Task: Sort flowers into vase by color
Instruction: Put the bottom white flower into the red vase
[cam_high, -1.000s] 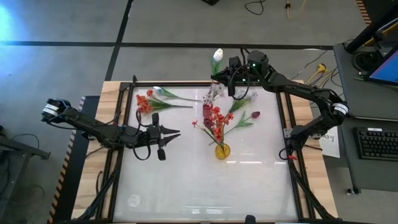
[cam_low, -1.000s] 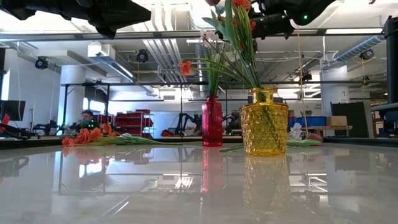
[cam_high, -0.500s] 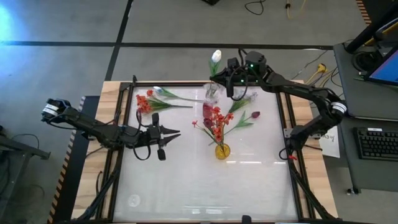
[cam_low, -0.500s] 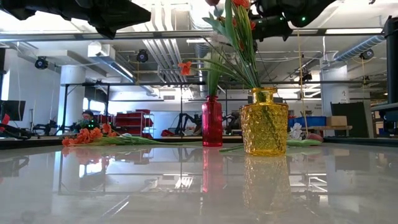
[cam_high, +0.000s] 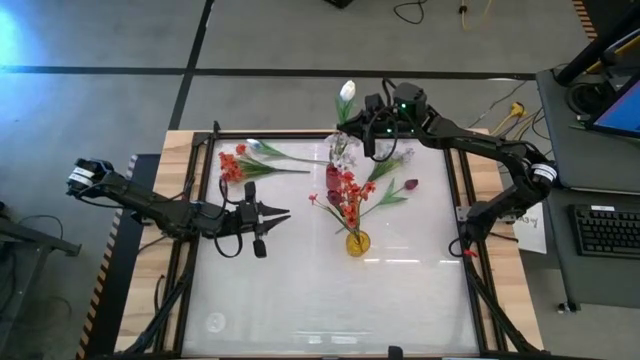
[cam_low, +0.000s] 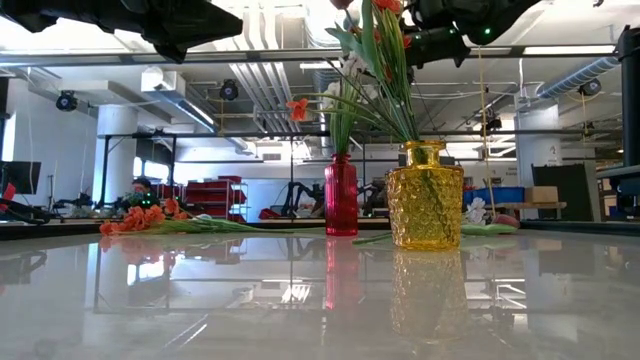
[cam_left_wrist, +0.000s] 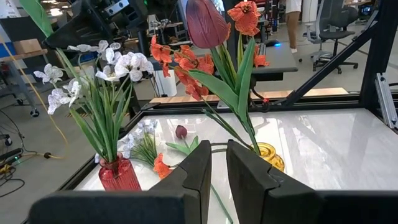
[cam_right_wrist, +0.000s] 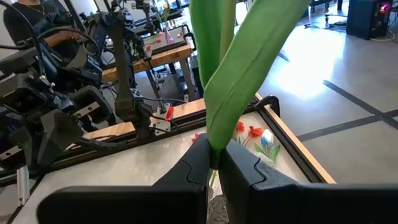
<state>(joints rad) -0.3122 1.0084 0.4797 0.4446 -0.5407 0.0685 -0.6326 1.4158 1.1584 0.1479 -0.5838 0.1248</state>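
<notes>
One white tulip with a long green stem (cam_high: 347, 92) is pinched in the right gripper (cam_high: 368, 128), fingers pressed onto the stem, up over the far edge of the table. Compared to a second ago it's drifted a touch inward, closer to the slim red glass vase (cam_high: 333, 180), so I'd guess it's lining up to drop the tulip in with the white blossom sprays (cam_left_wrist: 102, 65) already standing there.

The left gripper (cam_high: 282, 213) hovers over the left middle of the table, fingers nearly together, holding nothing, and hasn't budged.

Counts: two vases, the red one and a knobbly yellow glass vase (cam_high: 357, 242) holding red-orange blossoms plus a dark red tulip (cam_left_wrist: 206, 22). On the table: one red-orange cluster (cam_high: 232, 163), one white tulip (cam_high: 256, 146), one dark red tulip (cam_high: 409, 185), some white sprays (cam_high: 395, 160).
</notes>
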